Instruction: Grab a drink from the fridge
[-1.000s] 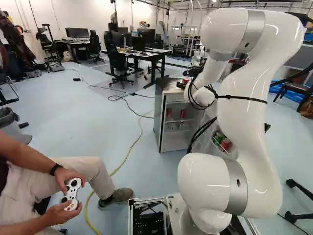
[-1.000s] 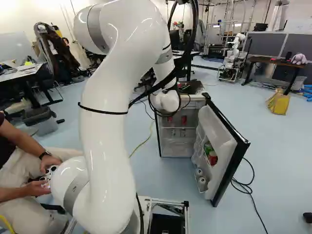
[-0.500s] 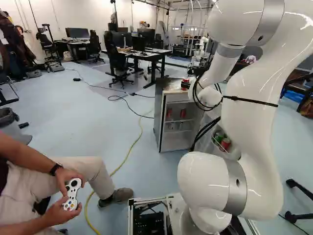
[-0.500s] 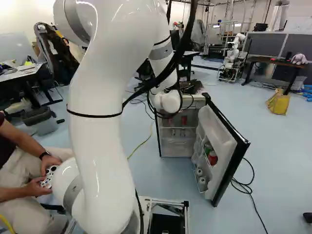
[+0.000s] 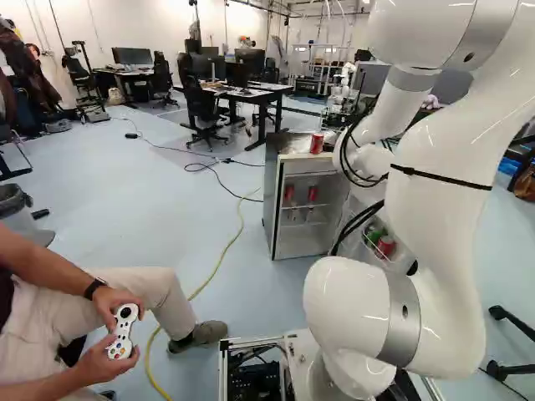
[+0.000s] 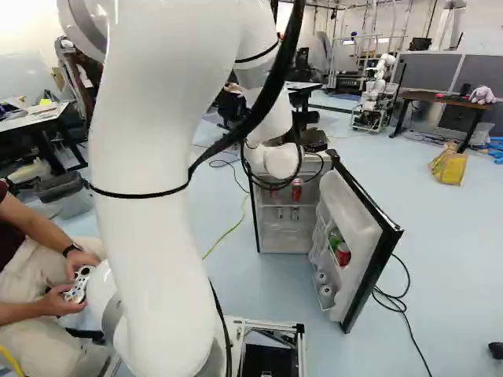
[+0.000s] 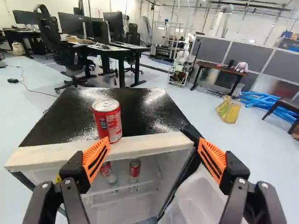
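Drink can, red with a silver lid point(image 7: 108, 125), stands upright on top of the fridge point(image 7: 168, 141), at the front edge where the dark glossy surface meets a pale strip. The hand point(image 7: 153, 141) is released, its two fingers spread wide, facing the fridge front. Ahead of it, the can sits toward one side: one orange pad point(image 7: 96, 156) overlaps the can's foot in the wrist view, and whether they touch I cannot tell.

Below the top, two more red cans, one point(image 6: 296, 191) and another point(image 5: 289, 193), stand inside on a shelf. The fridge door point(image 6: 368, 247) hangs open at the right of the right base view. Its rack carries a red container point(image 6: 343, 254) beside something green point(image 6: 335, 238), with two pale round-ended items point(image 6: 325, 290) lower down.

A yellow cable point(image 5: 222, 259) runs along the floor near the fridge. Farther back stands another robot point(image 6: 377, 78), and a yellow bag point(image 6: 448, 166) lies on the floor.
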